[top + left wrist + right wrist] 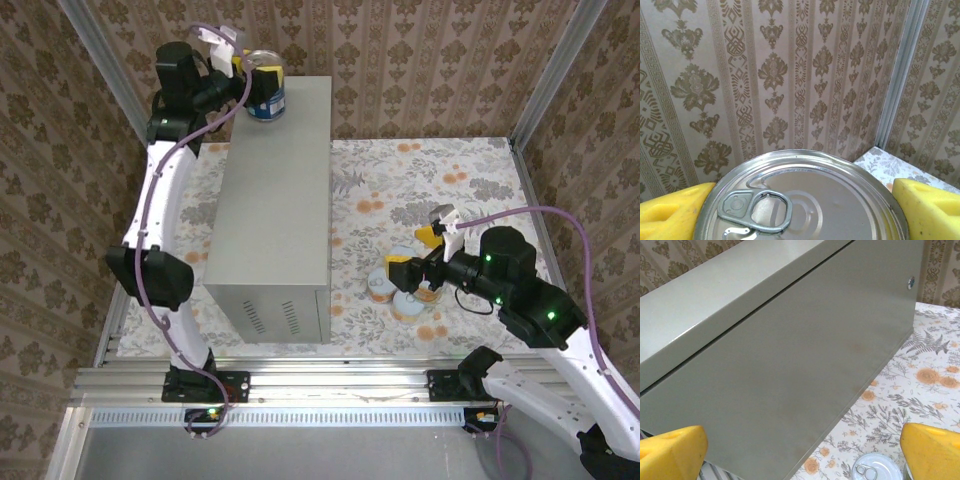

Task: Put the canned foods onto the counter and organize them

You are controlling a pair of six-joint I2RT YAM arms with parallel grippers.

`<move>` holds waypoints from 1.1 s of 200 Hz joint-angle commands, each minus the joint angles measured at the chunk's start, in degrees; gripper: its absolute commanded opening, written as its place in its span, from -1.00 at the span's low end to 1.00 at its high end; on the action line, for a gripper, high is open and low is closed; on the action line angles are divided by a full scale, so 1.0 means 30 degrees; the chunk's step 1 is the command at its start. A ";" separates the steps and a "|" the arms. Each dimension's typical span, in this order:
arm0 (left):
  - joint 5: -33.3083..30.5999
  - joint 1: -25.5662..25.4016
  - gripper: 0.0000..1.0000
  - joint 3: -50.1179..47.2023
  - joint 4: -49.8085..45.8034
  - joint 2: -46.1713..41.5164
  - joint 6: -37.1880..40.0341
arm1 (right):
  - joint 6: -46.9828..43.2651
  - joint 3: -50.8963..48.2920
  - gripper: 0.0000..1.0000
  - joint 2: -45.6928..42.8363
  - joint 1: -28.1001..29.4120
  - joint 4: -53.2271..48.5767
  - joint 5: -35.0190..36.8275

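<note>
Two arms are seen from above. The left arm is stretched far forward beside the desk (275, 200), and its forearm is turned inward so that the left hand (256, 72) is held over the far left corner of the desk top. The right arm is folded low on the right, with the right hand (413, 252) pointed toward the desk's side above the floral floor (400, 180).

The left hand is closed on the blue-labelled can (270, 102), which is gripped upright by its sides between yellow pads (670, 212). Whether the can's base is touching the desk top cannot be told. Its silver lid and pull tab (735, 202) are seen in the left wrist view.

The right hand is spread wide and nothing is held in it. A cluster of short cans (408, 300) with orange-yellow labels is found on the floor just below its fingers, near the desk.

No writing on any label can be read.
</note>
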 commanded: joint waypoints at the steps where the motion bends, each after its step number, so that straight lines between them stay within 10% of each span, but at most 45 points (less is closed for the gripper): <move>1: 0.0568 0.0310 0.50 0.1449 0.1038 0.0577 -0.0196 | 0.0163 0.0029 1.00 -0.0213 -0.0010 -0.0535 0.0787; 113: 0.0867 0.0380 1.00 0.1960 0.0283 0.0627 -0.0385 | 0.0120 -0.0158 1.00 -0.0470 -0.0010 -0.0661 0.0422; 220: -0.0482 0.0374 1.00 -0.0091 -0.2445 -0.3952 -0.0154 | 0.1773 0.0712 1.00 -0.1065 -0.0003 -0.3915 0.3680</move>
